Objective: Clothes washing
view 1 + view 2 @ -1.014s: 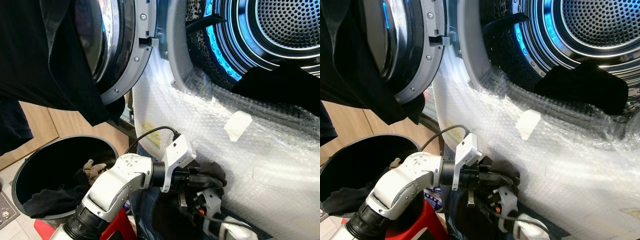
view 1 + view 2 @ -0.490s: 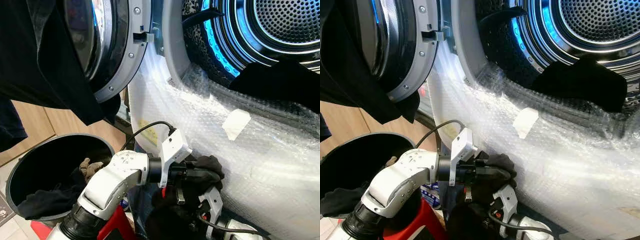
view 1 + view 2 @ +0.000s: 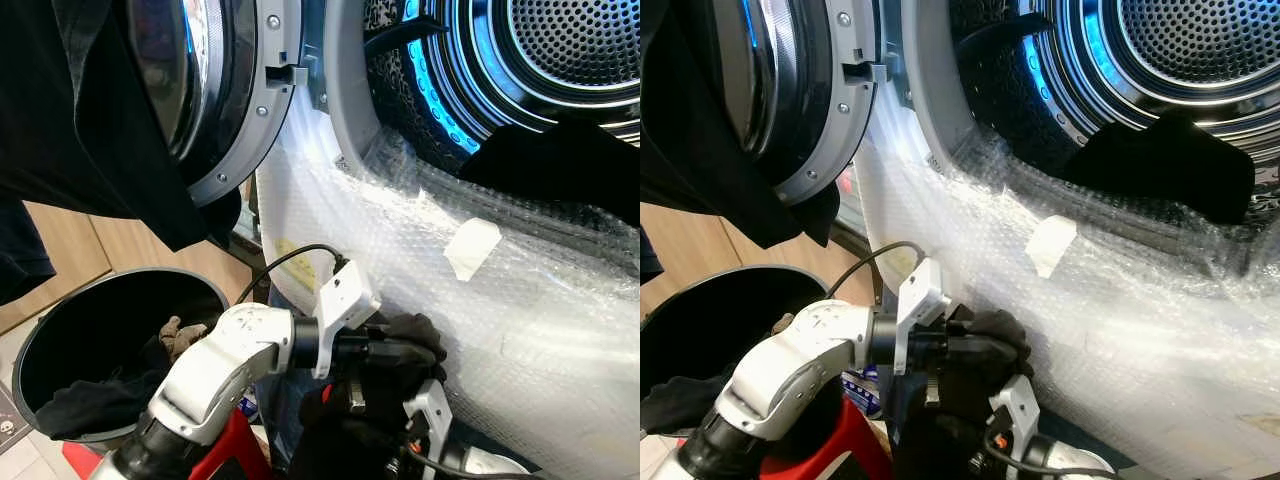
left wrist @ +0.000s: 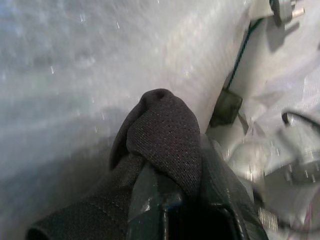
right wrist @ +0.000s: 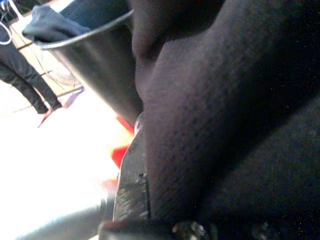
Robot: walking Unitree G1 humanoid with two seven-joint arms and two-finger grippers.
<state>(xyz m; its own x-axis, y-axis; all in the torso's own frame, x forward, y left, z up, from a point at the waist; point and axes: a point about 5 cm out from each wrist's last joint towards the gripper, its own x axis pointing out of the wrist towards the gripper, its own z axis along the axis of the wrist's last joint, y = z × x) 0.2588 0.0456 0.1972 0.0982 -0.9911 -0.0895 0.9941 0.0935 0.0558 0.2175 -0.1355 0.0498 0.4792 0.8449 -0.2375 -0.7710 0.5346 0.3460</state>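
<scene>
A bunched black mesh garment hangs low in front of the washer, just below the drum opening. My left gripper reaches in from the left and is shut on it. In the left wrist view the cloth folds over the fingertips. My right gripper comes up from below into the same bundle, which buries it. Dark cloth covers most of the right wrist view. Another black garment lies on the lip of the blue-lit drum.
The open washer door stands at upper left, with black cloth draped over it. A black bucket at lower left holds dark clothes. Bubble wrap covers the washer front. A person's legs stand beyond the bucket.
The camera shifted slightly a second ago. My right wrist has come up closer under the left gripper, and the black garment now covers more of it.
</scene>
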